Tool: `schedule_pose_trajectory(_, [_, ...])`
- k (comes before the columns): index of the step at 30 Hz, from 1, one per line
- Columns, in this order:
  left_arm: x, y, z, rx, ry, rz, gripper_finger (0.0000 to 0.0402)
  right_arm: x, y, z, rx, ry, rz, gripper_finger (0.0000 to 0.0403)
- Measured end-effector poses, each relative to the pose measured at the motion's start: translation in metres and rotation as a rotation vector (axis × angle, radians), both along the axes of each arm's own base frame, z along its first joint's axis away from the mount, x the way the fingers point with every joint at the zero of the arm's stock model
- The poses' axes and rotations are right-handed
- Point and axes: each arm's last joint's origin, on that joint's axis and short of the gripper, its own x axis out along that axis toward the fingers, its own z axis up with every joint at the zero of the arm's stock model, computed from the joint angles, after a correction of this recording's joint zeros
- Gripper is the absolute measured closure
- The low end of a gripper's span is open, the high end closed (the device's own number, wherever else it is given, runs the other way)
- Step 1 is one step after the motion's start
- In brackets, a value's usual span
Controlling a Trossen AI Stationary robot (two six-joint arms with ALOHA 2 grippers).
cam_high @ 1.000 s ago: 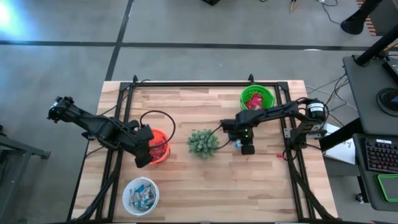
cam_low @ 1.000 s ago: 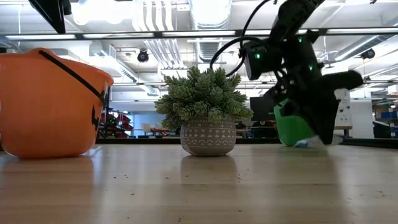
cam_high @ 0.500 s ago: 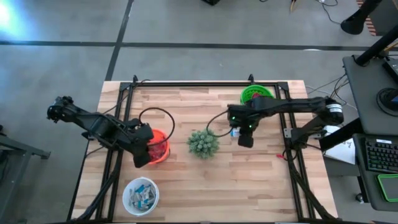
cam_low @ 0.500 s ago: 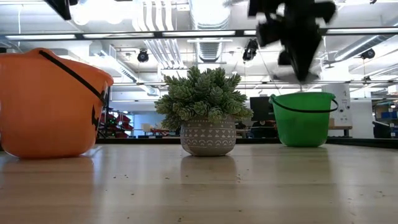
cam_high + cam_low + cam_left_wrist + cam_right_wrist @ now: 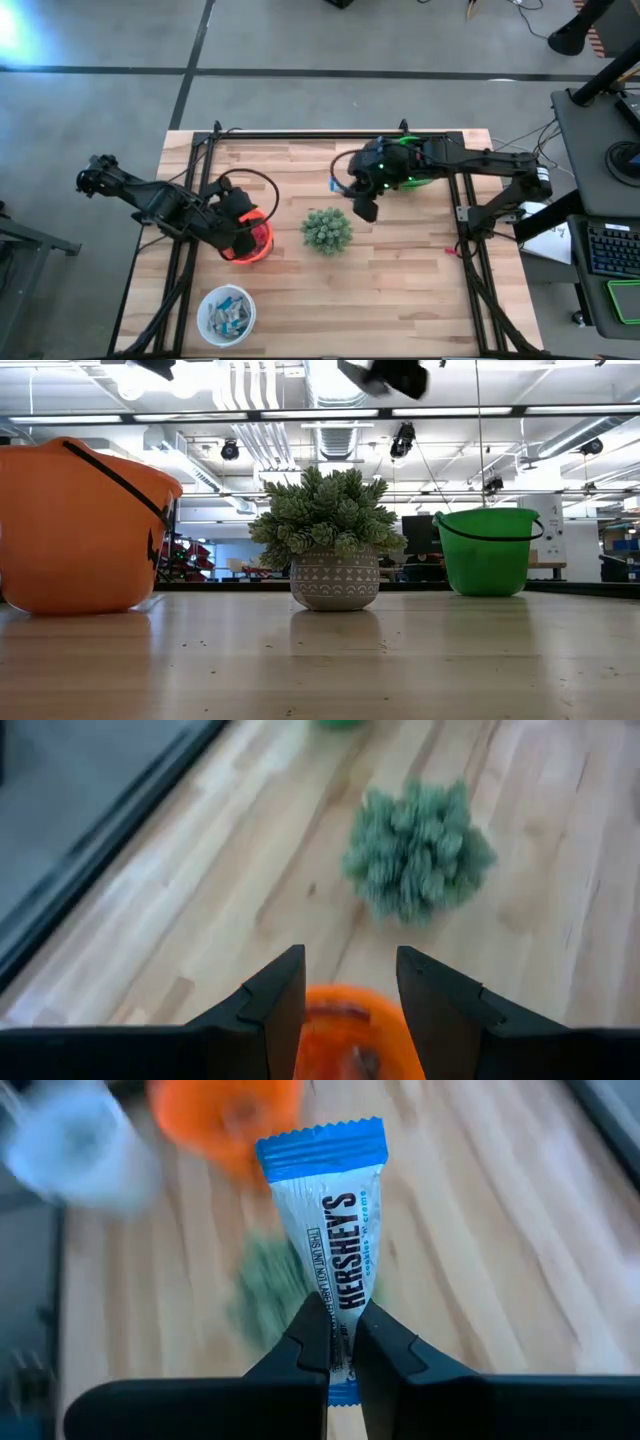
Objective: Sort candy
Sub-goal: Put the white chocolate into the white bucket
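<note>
My right gripper (image 5: 340, 1350) is high above the table between the potted plant (image 5: 327, 230) and the green bucket (image 5: 425, 160), shut on a blue-and-white candy bar (image 5: 335, 1220). In the low view it shows only at the top edge (image 5: 392, 374). My left gripper (image 5: 350, 988) hangs open over the orange bucket (image 5: 256, 240) with nothing between its fingers; the bucket's rim (image 5: 350, 1010) shows just below them. A white bowl (image 5: 226, 313) with several blue-and-white candies stands at the table's near left. My right gripper pinches one end of the candy bar (image 5: 343, 1335) between its two fingers. The fingers slant downward and lie along the bar. The rest of the bar sticks straight out ahead of the fingertips, its crimped blue far end (image 5: 322, 1148) free, lifted clear of the table.
The plant in its patterned pot (image 5: 333, 575) stands at the table's middle, the green bucket (image 5: 488, 552) at the far right, the orange bucket (image 5: 80, 525) at the left. A black frame (image 5: 330, 134) runs along the far edge and both sides.
My right gripper has risen from the table near the green bucket, carrying the candy bar clear, and has gone toward the table's left and far side while tipping up from pointing down. My left gripper has tipped up a little over the orange bucket.
</note>
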Motion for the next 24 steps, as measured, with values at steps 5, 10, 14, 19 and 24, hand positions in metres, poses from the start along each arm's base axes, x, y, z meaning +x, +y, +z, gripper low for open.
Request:
schedule_pose_trajectory(5, [0.008,-0.001,0.002,0.084,-0.094,0.002,0.0261,0.021,0.006,0.016,-0.009,-0.167,0.016,0.0390])
schedule_pose_trajectory(10, [0.017,0.001,0.010,0.146,-0.186,0.014,0.0261,0.043,0.016,0.019,-0.032,-0.211,0.071,0.0390])
schedule_pose_trajectory(14, [0.024,0.001,0.016,0.155,-0.248,-0.003,0.0261,0.063,0.022,0.021,-0.059,-0.225,0.114,0.0390])
schedule_pose_trajectory(19, [0.029,0.000,0.020,0.120,-0.294,-0.052,0.0261,0.083,0.031,0.026,-0.099,-0.234,0.173,0.0390])
schedule_pose_trajectory(24, [0.033,-0.004,0.025,0.076,-0.339,-0.122,0.0261,0.093,0.035,0.032,-0.123,-0.254,0.206,0.0390])
